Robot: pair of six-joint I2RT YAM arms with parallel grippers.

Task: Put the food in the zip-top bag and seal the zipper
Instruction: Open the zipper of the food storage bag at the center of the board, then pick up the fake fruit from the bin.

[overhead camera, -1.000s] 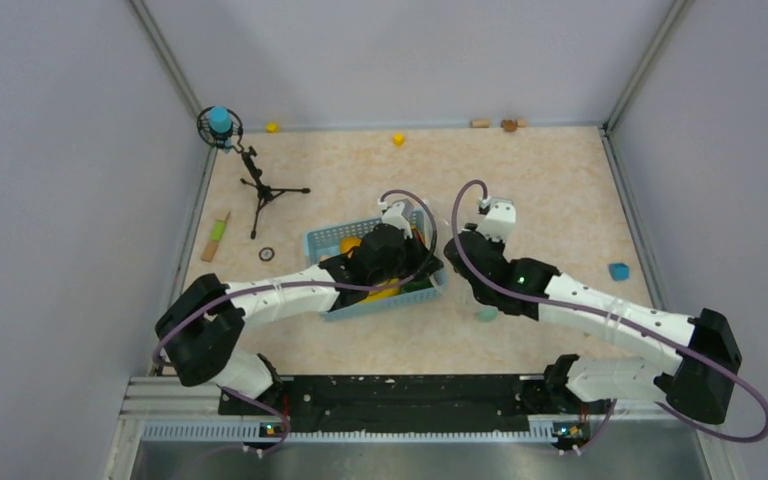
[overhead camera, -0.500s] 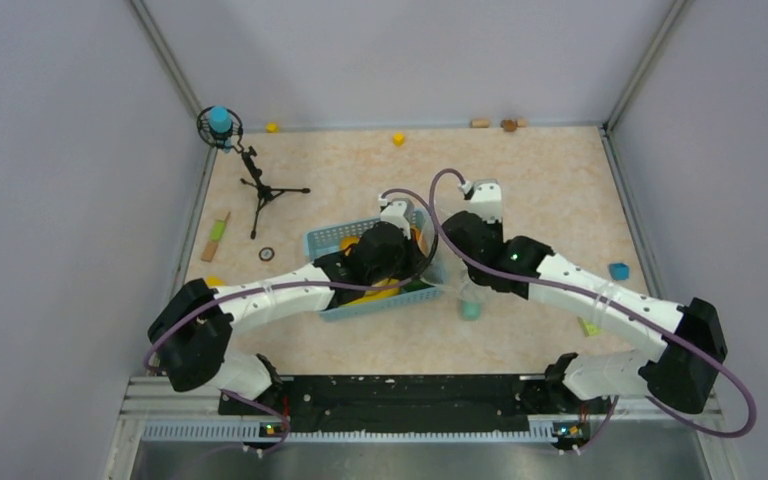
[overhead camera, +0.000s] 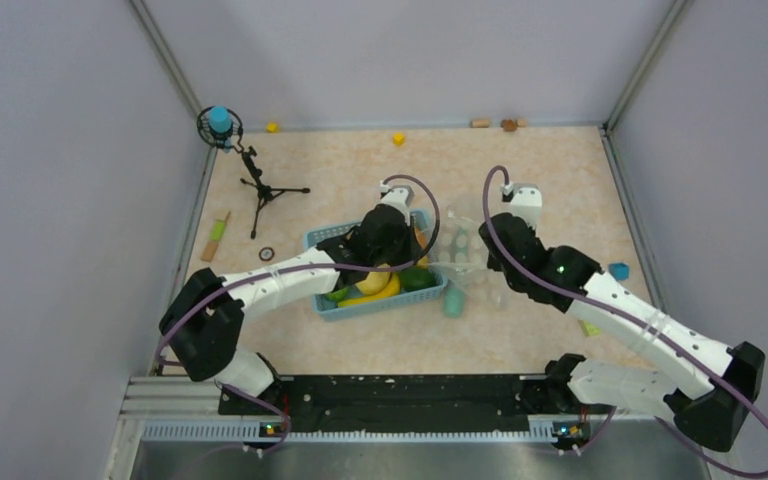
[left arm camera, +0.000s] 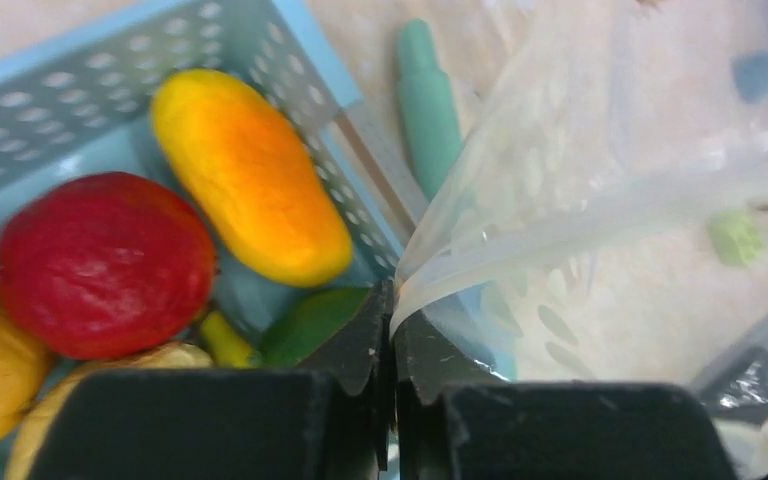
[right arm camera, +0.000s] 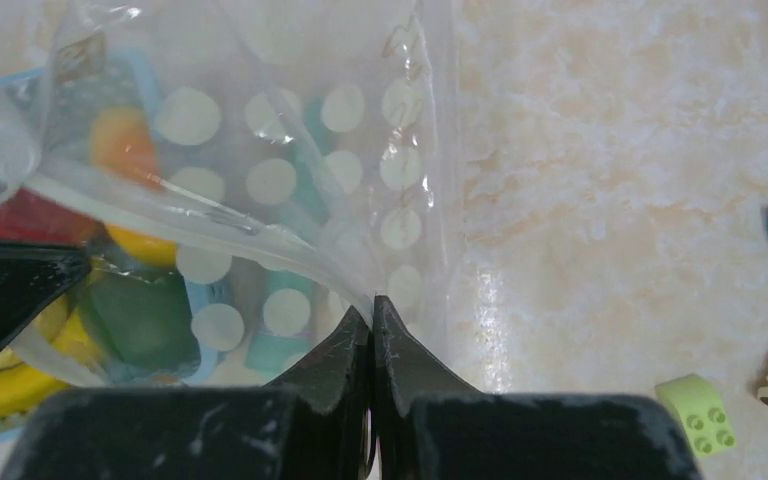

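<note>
Between the closed left gripper [left arm camera: 392, 300] and right gripper [right arm camera: 372, 310] spans the zip-top bag [right arm camera: 290, 150], each pinching one edge. The food [left arm camera: 250, 175] lies beneath and to the near left of the left gripper, in the basket [left arm camera: 70, 60].

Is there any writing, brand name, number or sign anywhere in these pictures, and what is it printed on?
No text can be read in any view.
zip-top bag: faint brownish marks near its top edge, too small and blurred to read. Otherwise it shows only plain white dots.
light-blue basket: no lettering visible.
food: no labels or stickers visible.
</note>
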